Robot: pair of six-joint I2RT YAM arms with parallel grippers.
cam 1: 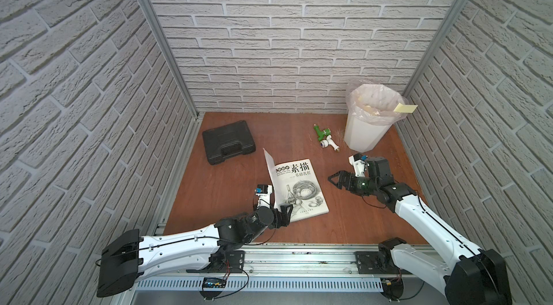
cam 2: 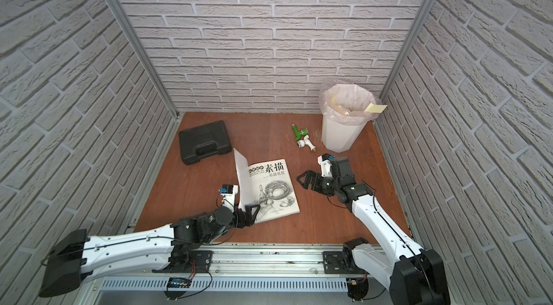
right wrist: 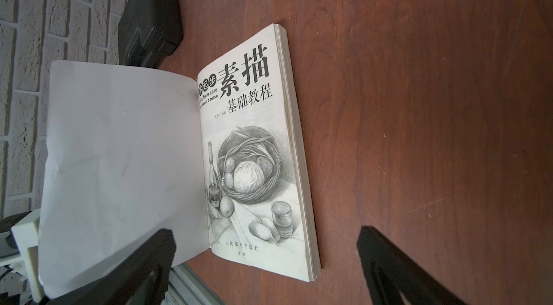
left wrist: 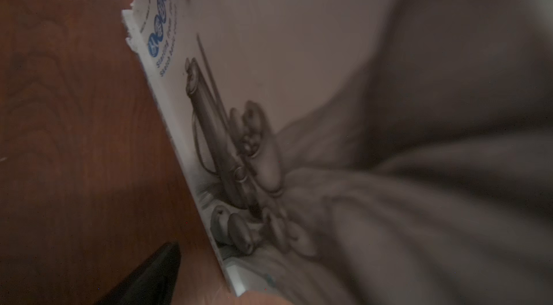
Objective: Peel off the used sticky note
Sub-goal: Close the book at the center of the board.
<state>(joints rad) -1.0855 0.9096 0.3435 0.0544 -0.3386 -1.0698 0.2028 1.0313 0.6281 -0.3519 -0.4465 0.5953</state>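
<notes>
While beside book (cam 1: pixel 302 189), left arm (cam 1: pixel 179 237) low, outstretched.

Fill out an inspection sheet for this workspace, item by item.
Surface: brown wooden table, no spills seen.
Job's things: book lies with its cover lifted; a yellow sticky note sticks out from the rim of the bin; none shows on the open page.
Clutter: black case, shut; green fitting and white fitting lie beside the bin.
Hands: left hand open at the book's near corner, by the lifted cover; right hand open beside the book, not touching it.
Cables: black cable runs along the left arm.
Surroundings: brick-pattern walls on three sides; metal rail in front.
</notes>
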